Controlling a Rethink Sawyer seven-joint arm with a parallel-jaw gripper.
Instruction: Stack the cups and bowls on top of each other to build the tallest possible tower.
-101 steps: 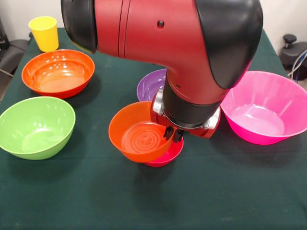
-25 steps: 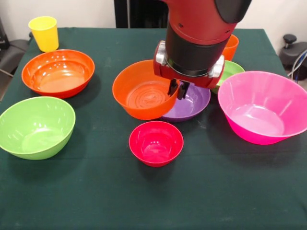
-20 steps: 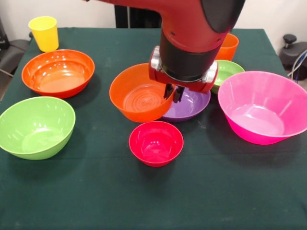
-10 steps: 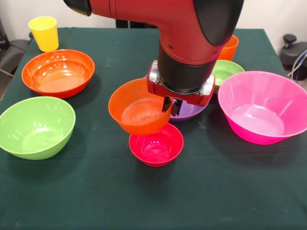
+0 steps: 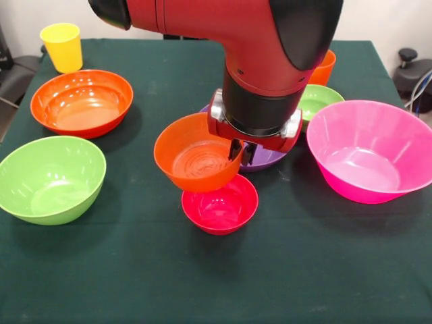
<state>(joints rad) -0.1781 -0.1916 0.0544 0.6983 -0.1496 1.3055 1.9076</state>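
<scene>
Black two-fingered gripper (image 5: pixel 242 151) is pinching the rim of the small glossy orange plastic bowl (image 5: pixel 197 162), hanging tilted just above and behind the small red-magenta plastic bowl (image 5: pixel 220 204) (not yet nested); it wants levelling and centring before lowering

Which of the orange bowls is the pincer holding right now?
The small orange bowl in the middle, gripped at its rim by the pincer above the red bowl. The big orange bowl sits alone on the table.
</scene>
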